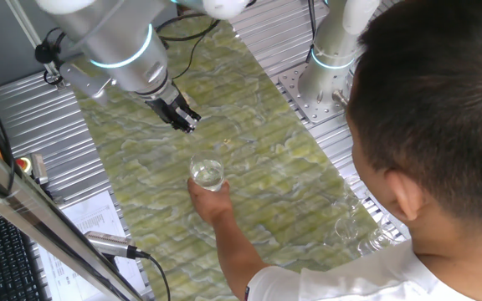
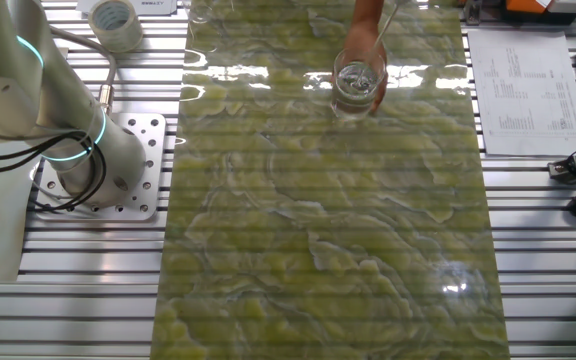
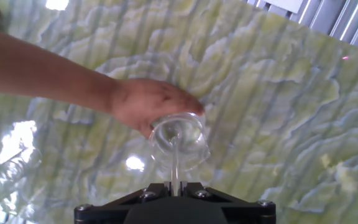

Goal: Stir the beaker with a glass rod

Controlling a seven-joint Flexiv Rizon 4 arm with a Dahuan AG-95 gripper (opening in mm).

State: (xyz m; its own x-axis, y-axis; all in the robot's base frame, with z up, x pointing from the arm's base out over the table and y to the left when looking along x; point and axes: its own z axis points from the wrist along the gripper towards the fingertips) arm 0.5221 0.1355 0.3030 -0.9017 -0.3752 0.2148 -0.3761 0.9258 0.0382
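Note:
A person's hand [image 3: 143,102] holds the beaker [image 3: 182,138], a short clear glass with liquid, on the green marbled mat. In one fixed view the beaker [image 1: 207,174] stands just in front of my black gripper [image 1: 184,118]. The glass rod [image 3: 175,163] is clamped between my gripper's [image 3: 175,183] jaws and runs forward, its far end lying inside the beaker's rim. How deep the tip sits I cannot tell. In the other fixed view the beaker [image 2: 358,78] is on the mat, toward the top of the picture, with the thin glass rod [image 2: 383,30] slanting above it; the gripper is out of that view.
A cluster of small clear glass vessels [image 1: 360,230] stands at the mat's edge near the person, whose head [image 1: 442,109] fills the right. A tape roll [image 2: 115,20], printed sheets [image 2: 524,92] and the arm's base [image 2: 98,160] lie off the mat.

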